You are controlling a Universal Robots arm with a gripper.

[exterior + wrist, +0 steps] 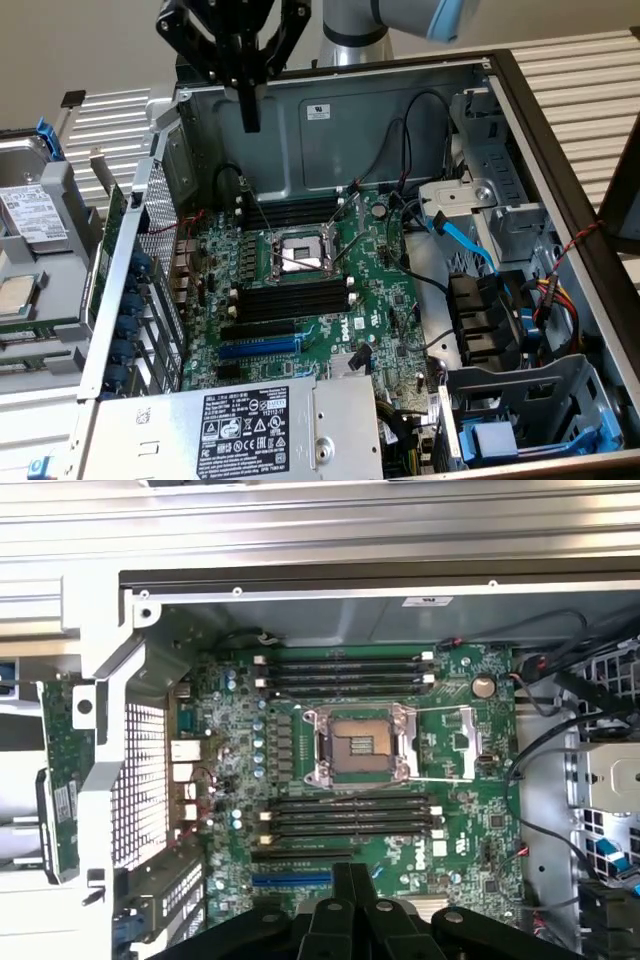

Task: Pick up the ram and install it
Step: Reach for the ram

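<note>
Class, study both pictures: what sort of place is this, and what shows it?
Probably a robotics lab bench for computer assembly: an open computer case with its motherboard exposed, and a robot arm above it.

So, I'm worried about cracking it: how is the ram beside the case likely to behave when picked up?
The ram is a thin, flat circuit board, so it is probably stiff and light for its length. Bare and uncased, it looks fragile and is likely safer gripped by the edges. Long and narrow, it may pivot if held off-centre.
</note>
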